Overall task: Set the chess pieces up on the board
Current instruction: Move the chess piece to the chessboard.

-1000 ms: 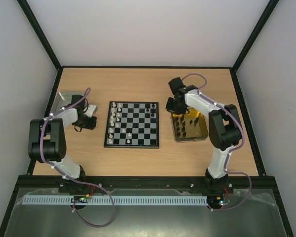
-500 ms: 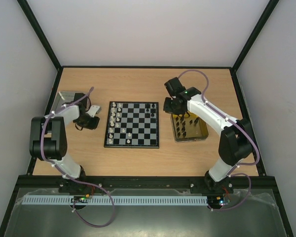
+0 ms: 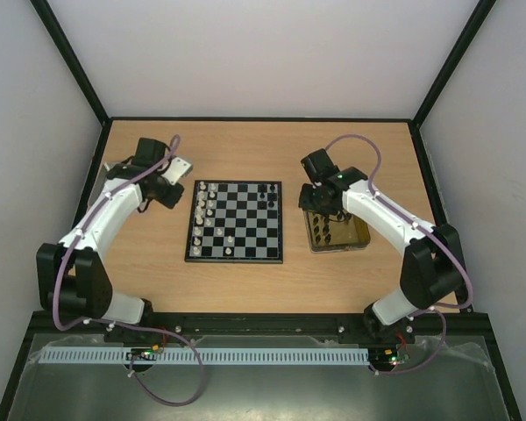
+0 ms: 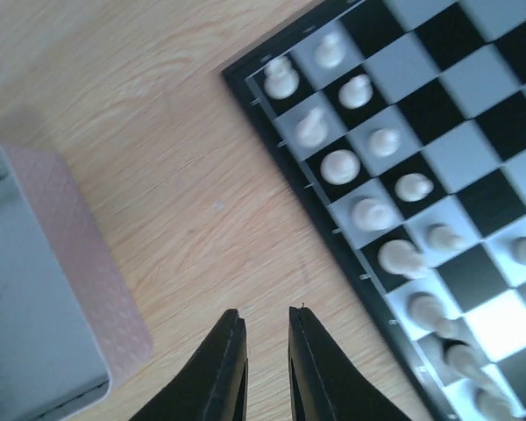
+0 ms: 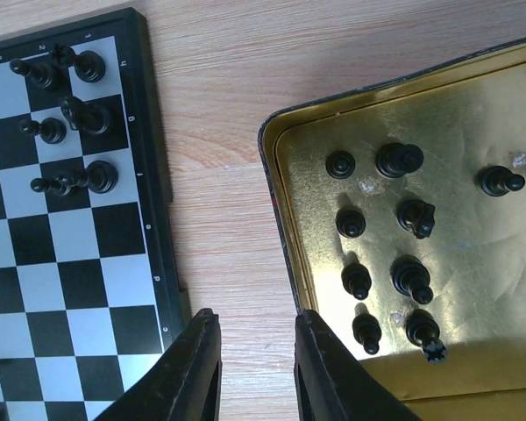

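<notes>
Hovering the right gripper [image 5: 252, 351] empty, jaws apart, over bare wood between the board [image 5: 70, 228] and the yellow tray [image 5: 280, 175]. Hanging the left gripper [image 4: 265, 326] just off the board's left edge beside the white chess pieces [image 4: 368, 210], jaws nearly together on nothing. Probably fetching one of the black chess pieces [image 5: 410, 281] waiting in the tray. Needing next a shift right, then a careful descent astride one tiny piece, sparing its neighbours.
</notes>
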Controlling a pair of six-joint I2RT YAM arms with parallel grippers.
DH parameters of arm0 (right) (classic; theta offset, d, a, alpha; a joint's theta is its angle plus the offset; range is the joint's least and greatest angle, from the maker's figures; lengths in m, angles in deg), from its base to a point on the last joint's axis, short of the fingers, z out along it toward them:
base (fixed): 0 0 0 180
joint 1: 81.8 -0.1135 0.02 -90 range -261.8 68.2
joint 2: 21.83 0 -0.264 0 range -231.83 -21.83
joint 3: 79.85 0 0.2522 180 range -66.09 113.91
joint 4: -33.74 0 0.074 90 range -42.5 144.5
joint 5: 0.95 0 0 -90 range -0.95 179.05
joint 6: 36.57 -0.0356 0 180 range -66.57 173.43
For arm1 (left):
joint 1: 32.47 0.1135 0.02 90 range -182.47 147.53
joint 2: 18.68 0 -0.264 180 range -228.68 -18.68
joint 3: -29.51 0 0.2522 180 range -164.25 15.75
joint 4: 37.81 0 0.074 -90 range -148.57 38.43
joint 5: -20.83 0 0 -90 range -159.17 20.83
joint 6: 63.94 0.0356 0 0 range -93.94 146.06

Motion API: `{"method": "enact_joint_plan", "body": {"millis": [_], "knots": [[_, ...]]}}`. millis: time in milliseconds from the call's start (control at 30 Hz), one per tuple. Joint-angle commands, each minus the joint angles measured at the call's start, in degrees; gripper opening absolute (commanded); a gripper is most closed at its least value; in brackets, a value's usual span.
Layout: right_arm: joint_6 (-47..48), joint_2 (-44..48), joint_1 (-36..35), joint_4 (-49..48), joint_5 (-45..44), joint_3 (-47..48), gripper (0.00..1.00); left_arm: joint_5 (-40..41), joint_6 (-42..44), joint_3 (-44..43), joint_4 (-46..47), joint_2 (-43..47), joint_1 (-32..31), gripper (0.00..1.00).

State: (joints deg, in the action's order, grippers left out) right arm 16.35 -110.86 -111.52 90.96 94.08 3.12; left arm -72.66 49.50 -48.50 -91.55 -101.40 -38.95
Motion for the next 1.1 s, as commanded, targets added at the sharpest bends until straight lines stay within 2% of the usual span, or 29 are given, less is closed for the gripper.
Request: {"method": "enact_joint_plan", "body": {"millis": [0, 100, 200, 300, 367, 433, 633, 733, 1067], "knots": [[-0.12, 3.55, -0.08, -0.96, -0.14, -2.34, 0.24, -0.57, 3.17, -2.6, -7.19, 0.35, -4.04, 0.18], [0.07, 5.43, -0.15, -2.18, 2.08, -4.43, 0.26, -0.84, 3.45, -4.63, -10.01, -2.0, -6.78, 0.12], [-0.01, 7.14, -0.23, -2.84, 3.26, -6.1, 0.36, -3.26, 6.31, -5.7, -12.78, -2.41, -9.46, 0.13], [-0.1, 8.59, -0.31, -3.53, 3.35, -7.94, 0.41, -2.79, 7.8, -5.84, -13.88, -2.11, -13.05, 0.23], [-0.51, 9.36, -0.47, -4.46, 3.69, -9.49, 0.44, -1.78, 7.77, -5.68, -14.0, -2.87, -15.34, 0.38], [-0.94, 10.0, -0.7, -5.72, 4.06, -11.35, 0.44, -0.63, 7.5, -5.17, -13.57, -3.88, -17.39, 0.41], [-1.71, 11.15, -1.53, -7.85, 4.45, -15.09, 0.39, 1.07, 5.85, -3.17, -11.21, -6.59, -21.54, 0.28], [-1.79, 11.79, -1.58, -8.04, 4.43, -15.66, 0.38, 2.39, 5.37, -2.06, -9.21, -7.83, -22.7, 0.17], [-1.73, 12.83, -1.57, -7.81, 3.75, -16.35, 0.39, 2.5, 4.54, -1.22, -6.0, -12.16, -24.78, 0.22]]}}
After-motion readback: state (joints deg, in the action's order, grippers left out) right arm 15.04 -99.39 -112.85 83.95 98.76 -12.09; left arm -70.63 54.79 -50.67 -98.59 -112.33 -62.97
